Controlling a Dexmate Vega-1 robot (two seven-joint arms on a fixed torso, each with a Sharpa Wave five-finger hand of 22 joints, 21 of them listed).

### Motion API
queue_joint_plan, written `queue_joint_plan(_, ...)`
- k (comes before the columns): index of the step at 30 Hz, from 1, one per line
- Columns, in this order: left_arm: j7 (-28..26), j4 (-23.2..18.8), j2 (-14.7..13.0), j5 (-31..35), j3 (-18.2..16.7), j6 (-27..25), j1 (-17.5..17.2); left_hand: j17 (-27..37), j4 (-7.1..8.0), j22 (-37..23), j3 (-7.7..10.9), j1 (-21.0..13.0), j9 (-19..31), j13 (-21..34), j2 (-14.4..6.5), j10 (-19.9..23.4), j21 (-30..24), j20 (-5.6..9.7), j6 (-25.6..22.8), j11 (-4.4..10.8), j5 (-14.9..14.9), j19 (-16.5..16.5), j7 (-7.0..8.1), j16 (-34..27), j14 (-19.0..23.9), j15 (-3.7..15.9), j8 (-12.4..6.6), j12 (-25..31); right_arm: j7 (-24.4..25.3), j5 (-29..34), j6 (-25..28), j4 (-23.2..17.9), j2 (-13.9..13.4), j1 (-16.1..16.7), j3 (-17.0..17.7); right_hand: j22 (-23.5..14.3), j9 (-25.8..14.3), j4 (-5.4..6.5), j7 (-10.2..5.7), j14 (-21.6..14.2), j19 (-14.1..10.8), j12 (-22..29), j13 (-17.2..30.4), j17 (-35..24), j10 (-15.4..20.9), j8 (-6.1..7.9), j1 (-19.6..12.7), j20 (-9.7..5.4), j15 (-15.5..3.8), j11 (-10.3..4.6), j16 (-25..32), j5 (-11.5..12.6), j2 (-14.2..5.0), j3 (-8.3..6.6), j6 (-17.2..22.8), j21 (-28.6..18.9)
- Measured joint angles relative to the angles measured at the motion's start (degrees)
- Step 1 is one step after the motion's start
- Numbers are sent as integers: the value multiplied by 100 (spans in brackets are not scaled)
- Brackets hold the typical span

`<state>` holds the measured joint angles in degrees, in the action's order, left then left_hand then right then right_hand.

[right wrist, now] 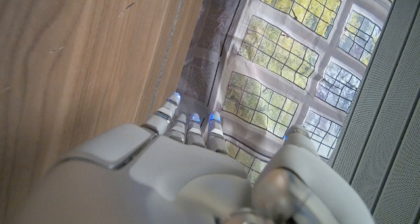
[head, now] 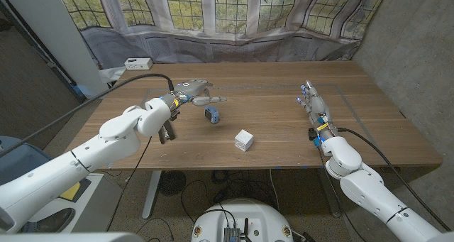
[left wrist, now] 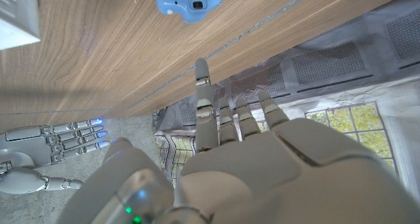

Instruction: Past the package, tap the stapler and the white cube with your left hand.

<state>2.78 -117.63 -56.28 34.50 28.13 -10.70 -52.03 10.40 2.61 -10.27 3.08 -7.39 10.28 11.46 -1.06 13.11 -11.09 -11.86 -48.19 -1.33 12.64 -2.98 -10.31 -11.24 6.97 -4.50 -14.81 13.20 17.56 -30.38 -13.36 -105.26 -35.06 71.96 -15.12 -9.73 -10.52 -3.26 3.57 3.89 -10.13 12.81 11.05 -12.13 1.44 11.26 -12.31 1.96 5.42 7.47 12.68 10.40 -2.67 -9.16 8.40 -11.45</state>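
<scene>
- The bench (head: 284, 139) is carrying everything: wooden planks, with a draped cloth (head: 234, 43) and leaded windows (head: 213, 4) rising behind its far edge.
- My left arm (head: 85, 153) is coming in from the near left corner and reaching across the bench's left part.
- My right arm (head: 369, 185) is coming in from the near right corner.
- My left hand (head: 193, 93) is hovering over the bench just beyond the small blue device, its fingers (left wrist: 205, 99) stretched out straight, slightly apart and holding nothing.
- My right hand (head: 313, 106) is hovering along the right side of the bench, well apart from the task's things, its fingers (right wrist: 190, 122) extended side by side and gripping nothing.
- The cube (head: 244, 140) is sitting white near the middle of the bench, toward the near edge, right of the small blue device and apart from it.
- The small device with a dark screen is sitting blue, just beside my left fingertips on their near side; I cannot tell whether they are touching it.
- A small white box (head: 137, 63) is sitting on the bench's far left corner.
</scene>
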Motion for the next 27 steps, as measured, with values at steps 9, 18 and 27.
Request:
queue_joint_plan(9,202,64,7,-60,111,3,102,0,0,0,0,0,-1,1,0,-64,0,0,84,63,0,0,83,6,0,0,96,-36,2,9,5,-11,4,6,3,0,0,0,0,22,0,0,0,0,21,0,0,0,22,21,0,0,0,0,0,0)
queue_joint_plan(18,276,99,10,-55,214,5,198,1,0,0,-47,0,-16,1,0,-207,0,-25,272,103,45,25,226,45,-97,-7,241,-92,2,10,14,-11,10,6,3,0,0,0,0,22,0,0,0,1,21,0,0,0,22,21,0,0,0,0,0,0)
queue_joint_plan(27,498,141,22,26,310,15,288,1,24,0,-71,0,-16,1,-1,-402,0,-3,442,134,45,106,315,67,-218,-9,339,-150,-2,8,22,16,28,-21,-12,0,0,-25,2,22,-1,0,0,1,22,0,0,-1,21,20,0,0,0,-25,1,23)
